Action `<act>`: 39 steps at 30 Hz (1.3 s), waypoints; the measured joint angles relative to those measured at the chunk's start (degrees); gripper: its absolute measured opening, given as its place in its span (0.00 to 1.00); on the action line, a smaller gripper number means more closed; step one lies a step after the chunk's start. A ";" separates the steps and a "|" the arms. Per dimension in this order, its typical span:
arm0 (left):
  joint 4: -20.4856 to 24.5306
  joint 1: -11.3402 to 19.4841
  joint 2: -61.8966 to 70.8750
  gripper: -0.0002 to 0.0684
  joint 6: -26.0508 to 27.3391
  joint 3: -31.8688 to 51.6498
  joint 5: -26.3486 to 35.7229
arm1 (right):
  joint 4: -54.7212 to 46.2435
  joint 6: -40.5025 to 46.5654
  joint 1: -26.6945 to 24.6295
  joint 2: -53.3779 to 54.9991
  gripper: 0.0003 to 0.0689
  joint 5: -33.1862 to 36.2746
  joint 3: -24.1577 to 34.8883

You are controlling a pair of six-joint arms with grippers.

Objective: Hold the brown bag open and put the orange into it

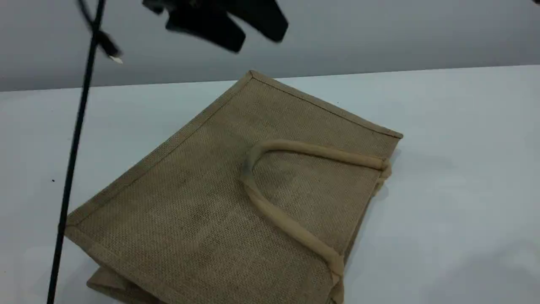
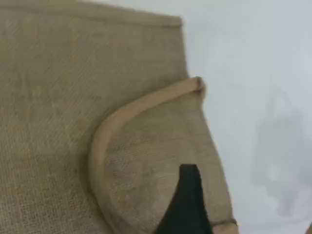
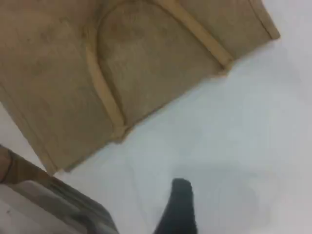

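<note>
- Jute bag [image 1: 202,202] lies flat on the white table [image 1: 464,169], filling the centre and lower left of the scene view, its beige loop handle [image 1: 291,228] folded back over the upper face.
- Left gripper [image 1: 219,25] hangs blurred at the top edge, above the bag's far corner and clear of it; its jaw spread cannot be told.
- In the left wrist view one dark fingertip [image 2: 187,195] shows over the weave inside the handle loop.
- Right gripper's fingertip [image 3: 179,204] is over bare table at the lower middle, the bag apart at upper left; jaws stand wide.
- Orange: not visible in any view.
</note>
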 joint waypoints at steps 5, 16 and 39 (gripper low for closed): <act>5.36 0.00 -6.13 0.81 -4.37 0.00 3.78 | -0.30 1.84 0.00 -5.92 0.82 1.05 4.91; 13.66 0.00 -22.19 0.81 -12.95 0.00 16.90 | -0.30 1.73 0.00 -28.30 0.82 0.73 16.68; 30.13 0.00 -72.28 0.81 -32.72 21.15 20.63 | -0.30 1.28 0.00 -63.27 0.82 3.04 28.40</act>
